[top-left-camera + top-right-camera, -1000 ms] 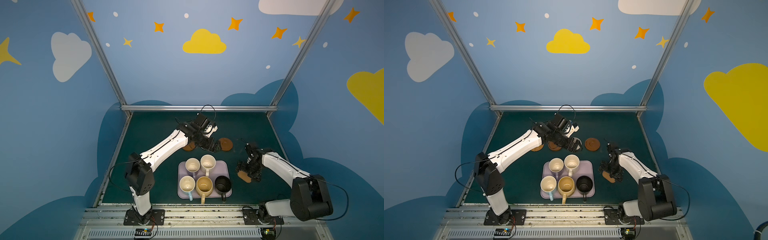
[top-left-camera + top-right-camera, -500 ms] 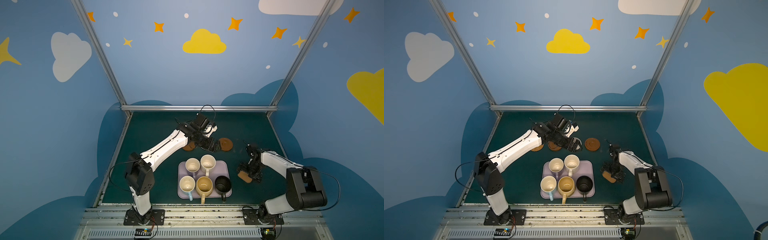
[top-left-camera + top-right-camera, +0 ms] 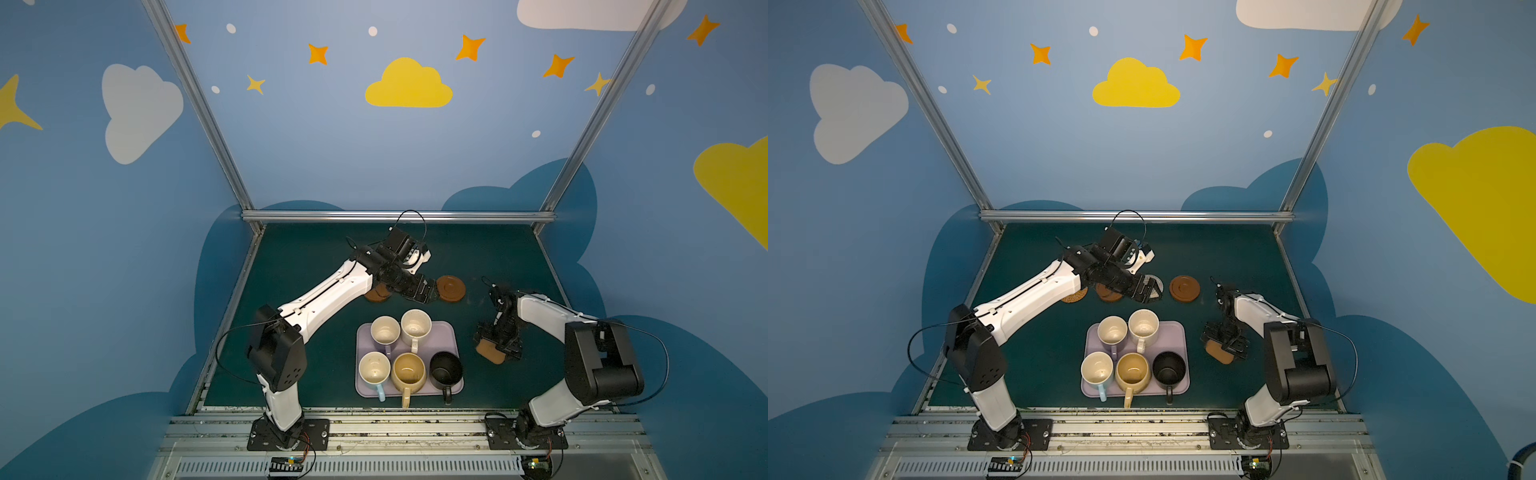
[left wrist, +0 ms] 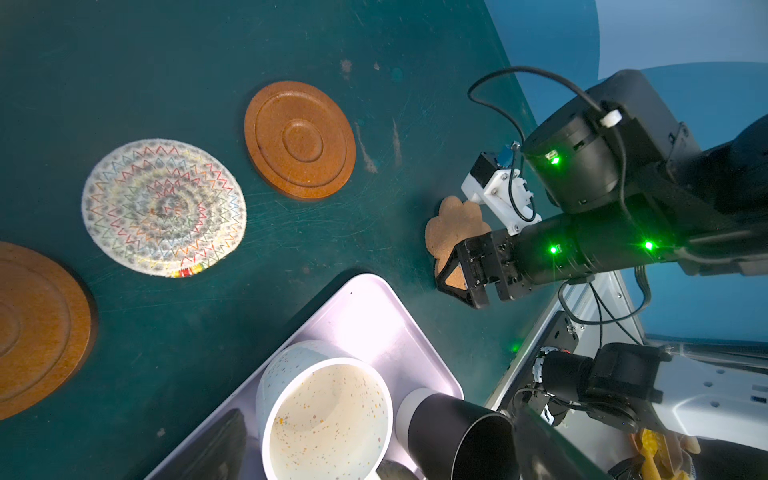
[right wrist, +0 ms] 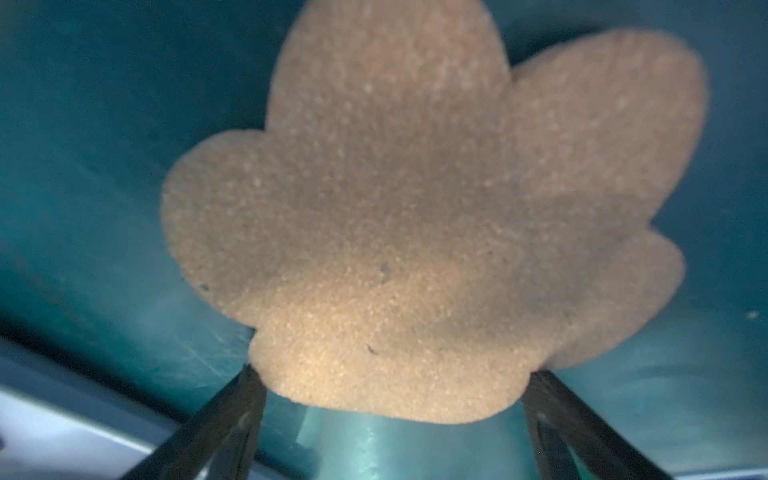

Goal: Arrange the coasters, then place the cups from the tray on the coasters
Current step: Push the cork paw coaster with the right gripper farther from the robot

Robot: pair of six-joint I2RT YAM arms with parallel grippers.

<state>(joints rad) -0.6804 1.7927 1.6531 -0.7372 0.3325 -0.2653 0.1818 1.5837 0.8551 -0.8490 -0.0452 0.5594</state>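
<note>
The paw-shaped coaster (image 5: 415,228) is the thing in hand. It lies on the worktop (image 3: 316,266) to the right of the tray (image 3: 449,332), well apart from the other coasters. The right gripper (image 5: 395,376) is set low over it. Its jaws are spread wide, one on each side of the coaster's heel, and no firm grip is seen.

Four coasters lie in a row behind the tray. In a top view they are a tan woven one (image 3: 1074,296), a brown wooden one (image 3: 1106,293), a whitish woven one (image 4: 164,208) (mostly hidden under the left arm) and a second brown one (image 3: 1184,288). The left gripper (image 3: 1148,291) hangs above the whitish coaster, wide open and empty.

All five cups stand on the tray, among them the black cup (image 3: 445,368), so the arranging step is judged to be unfinished.

Next, the jaws probably have to be closed on the edges of the thin cork. It would then be lifted and carried to the free end of the row, beside the second brown coaster. Because the piece is flat, it may slip.
</note>
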